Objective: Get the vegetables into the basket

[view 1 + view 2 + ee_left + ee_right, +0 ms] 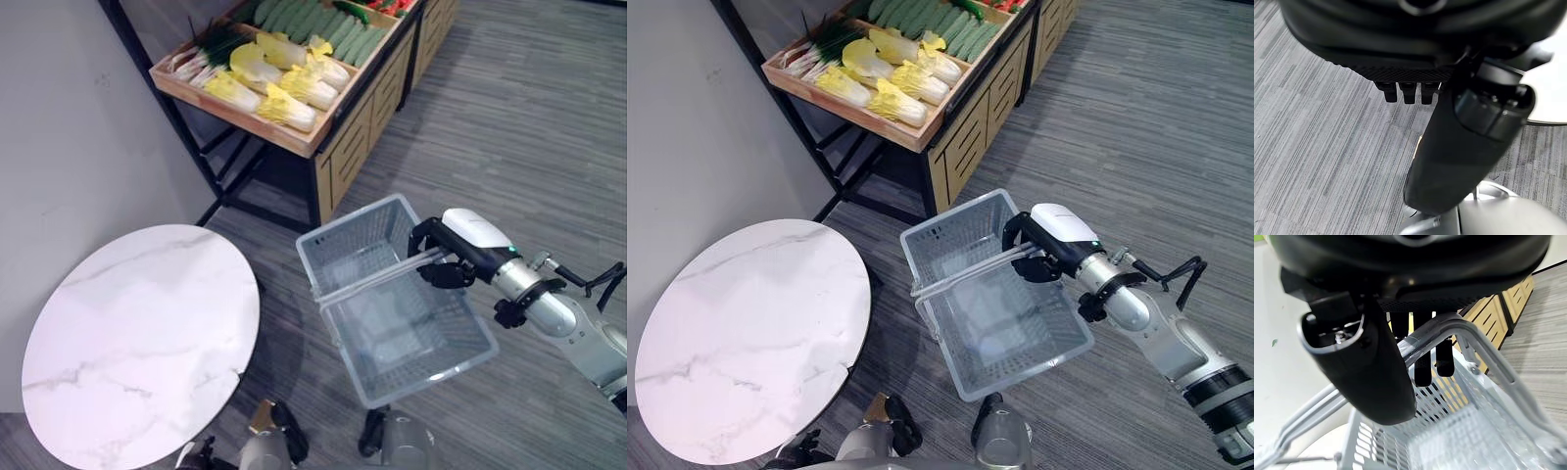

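Observation:
My right hand (446, 259) is shut on the raised handles (372, 282) of a grey mesh basket (436, 375), which hangs over the carpet. In the right wrist view its thumb (1366, 372) and fingers curl round the handle bars (1449, 328). The basket's mesh bottom is bare. The vegetables lie on a slanted wooden crate shelf (245, 117) at the far side: yellow napa cabbages (284, 83), green onions (211, 49) and cucumbers (323, 24). My left hand (1464, 147) hangs over the carpet with relaxed fingers and holds nothing.
A round white marble table (137, 343) stands at the left, close to the basket. The shelf rests on a black metal frame (211, 171) beside a wooden slatted cabinet (358, 137). Grey carpet stretches to the right.

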{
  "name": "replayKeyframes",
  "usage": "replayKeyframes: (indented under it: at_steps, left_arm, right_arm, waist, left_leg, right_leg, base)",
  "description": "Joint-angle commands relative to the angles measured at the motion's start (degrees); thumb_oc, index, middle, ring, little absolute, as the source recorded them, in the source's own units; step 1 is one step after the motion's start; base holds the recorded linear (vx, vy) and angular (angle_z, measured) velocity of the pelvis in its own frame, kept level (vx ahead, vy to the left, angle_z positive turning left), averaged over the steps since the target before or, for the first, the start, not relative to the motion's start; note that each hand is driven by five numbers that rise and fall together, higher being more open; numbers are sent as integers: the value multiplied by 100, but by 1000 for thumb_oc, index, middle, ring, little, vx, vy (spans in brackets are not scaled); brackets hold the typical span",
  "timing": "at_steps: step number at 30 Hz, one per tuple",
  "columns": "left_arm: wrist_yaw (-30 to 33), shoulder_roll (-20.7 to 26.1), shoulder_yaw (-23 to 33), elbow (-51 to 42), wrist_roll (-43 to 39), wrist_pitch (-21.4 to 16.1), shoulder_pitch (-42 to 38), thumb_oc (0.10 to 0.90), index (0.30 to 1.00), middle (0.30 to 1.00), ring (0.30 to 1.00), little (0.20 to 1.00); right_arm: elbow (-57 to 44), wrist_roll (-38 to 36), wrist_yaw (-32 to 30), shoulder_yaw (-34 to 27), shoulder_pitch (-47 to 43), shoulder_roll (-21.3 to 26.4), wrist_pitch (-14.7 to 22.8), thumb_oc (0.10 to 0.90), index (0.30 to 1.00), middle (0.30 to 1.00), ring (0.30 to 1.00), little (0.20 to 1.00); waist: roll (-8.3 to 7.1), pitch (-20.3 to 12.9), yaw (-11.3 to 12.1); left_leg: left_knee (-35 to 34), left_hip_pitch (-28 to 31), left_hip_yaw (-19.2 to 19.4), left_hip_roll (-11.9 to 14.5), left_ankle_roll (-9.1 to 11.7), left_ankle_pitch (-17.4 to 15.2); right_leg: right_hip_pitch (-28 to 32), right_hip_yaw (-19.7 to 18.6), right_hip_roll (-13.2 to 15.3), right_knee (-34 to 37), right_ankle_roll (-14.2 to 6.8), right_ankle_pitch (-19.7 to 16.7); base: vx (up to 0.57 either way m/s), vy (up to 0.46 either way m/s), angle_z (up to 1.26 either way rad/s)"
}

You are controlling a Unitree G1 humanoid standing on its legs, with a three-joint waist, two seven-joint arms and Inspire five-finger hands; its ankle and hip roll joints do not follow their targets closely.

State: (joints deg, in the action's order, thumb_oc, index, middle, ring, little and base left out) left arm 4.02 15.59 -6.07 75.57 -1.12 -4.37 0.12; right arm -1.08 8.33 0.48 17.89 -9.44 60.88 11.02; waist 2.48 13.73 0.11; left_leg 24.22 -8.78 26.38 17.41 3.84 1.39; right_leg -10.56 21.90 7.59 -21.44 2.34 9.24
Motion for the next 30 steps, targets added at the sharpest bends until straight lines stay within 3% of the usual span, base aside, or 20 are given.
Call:
replayKeyframes:
  at_steps: [1, 2, 3, 5, 7, 8, 9, 12, 13, 17, 24, 30]
  left_arm:
    - [147, -97, -181, -194, -197, -161, -53, 900, 1000, 1000, 1000, 1000]
    - [164, -84, -166, -169, -245, -171, -39, 900, 1000, 1000, 1000, 1000]
    - [186, -61, -167, -199, -288, -210, 8, 900, 1000, 1000, 1000, 1000]
    - [196, -52, -185, -199, -322, -241, -5, 900, 1000, 1000, 1000, 1000]
    - [229, -60, -276, -181, -315, -273, -22, 900, 1000, 1000, 1000, 1000]
    - [228, -81, -269, -155, -311, -273, -18, 900, 1000, 1000, 1000, 1000]
    - [199, -108, -353, -129, -246, -259, -148, 900, 1000, 1000, 1000, 1000]
    - [194, -99, -411, -163, -227, -272, -190, 900, 1000, 1000, 1000, 1000]
    - [148, -81, -531, -219, -163, -321, -266, 900, 1000, 1000, 1000, 1000]
    - [161, -5, -541, -304, -208, -318, -336, 900, 1000, 1000, 1000, 1000]
    - [173, 51, -534, -342, -205, -334, -338, 900, 1000, 1000, 1000, 1000]
    - [267, 106, -585, -346, -113, -372, -375, 900, 1000, 1000, 1000, 1000]
  right_arm:
    - [-724, -594, -408, -761, -930, -35, 512, 400, 300, 300, 300, 300]
    - [-667, -633, -387, -708, -964, -50, 517, 400, 300, 300, 300, 300]
    - [-601, -652, -378, -630, -1047, -46, 538, 400, 300, 300, 300, 300]
    - [-500, -723, -381, -493, -1232, -59, 585, 400, 300, 300, 300, 300]
    - [-384, -712, -398, -324, -1465, -110, 642, 400, 300, 300, 300, 300]
    - [-423, -696, -349, -289, -1454, -135, 650, 400, 300, 300, 300, 300]
    - [-487, -650, -338, -476, -1175, -94, 630, 400, 300, 300, 300, 300]
    - [-512, -627, -336, -573, -1067, -113, 604, 400, 300, 300, 300, 300]
    - [-535, -547, -333, -642, -959, -136, 595, 400, 300, 300, 300, 300]
    - [-389, -480, -328, -572, -966, -180, 549, 400, 300, 300, 300, 300]
    - [61, -131, -484, -756, -688, -128, 467, 400, 300, 300, 300, 300]
    - [985, 76, -818, -877, -550, -360, 370, 400, 300, 300, 300, 300]
  waist:
    - [-264, 165, 192]
    - [-296, 149, 227]
    - [-279, 147, 339]
    - [-261, 116, 446]
    - [-181, 39, 637]
    - [-176, 16, 609]
    - [-204, -12, 506]
    - [-236, 8, 481]
    - [-322, 45, 358]
    - [-380, 59, 324]
    - [-417, 59, 234]
    - [-440, 5, 233]
  left_leg:
    - [95, -250, -1419, -823, 305, 16]
    - [-327, -304, -1759, -1093, 199, -102]
    - [-748, -356, -2215, -1205, 162, -138]
    - [-1345, -365, -2741, -1179, 181, 143]
    - [-1905, -471, -3791, -1331, 271, 497]
    - [-1968, -349, -3789, -1357, 204, 378]
    - [-2080, -285, -3501, -1344, 212, 434]
    - [-2012, -290, -3431, -1407, 177, 397]
    - [-1872, -233, -3102, -1578, 16, 178]
    - [-1668, -260, -2831, -1714, -156, -32]
    - [-1536, -263, -2723, -1832, -220, -198]
    - [-1784, -192, -2690, -1791, -220, -111]
  right_leg:
    - [479, -534, 129, 1098, -595, -720]
    - [409, -748, 94, 1138, -668, -770]
    - [390, -1011, 1, 1179, -740, -787]
    - [294, -1385, -112, 1188, -798, -822]
    - [263, -1981, -300, 1186, -845, -784]
    - [228, -2154, -360, 1118, -862, -719]
    - [205, -2159, -261, 1131, -895, -731]
    - [172, -2193, -191, 1105, -930, -728]
    - [105, -2472, -34, 1115, -1064, -798]
    - [-27, -2670, 75, 1173, -1148, -954]
    - [-66, -2734, 179, 1313, -1205, -1131]
    - [-40, -2701, 211, 1607, -1237, -1329]
  base:
    - [-19, 85, -127]
    - [118, 84, -113]
    - [137, 96, -99]
    - [140, 117, -121]
    - [185, 196, -159]
    - [172, 262, -112]
    - [90, 193, -103]
    - [63, 221, -89]
    - [53, 242, -25]
    - [60, 209, -59]
    - [38, 73, -5]
    - [29, 4, -4]
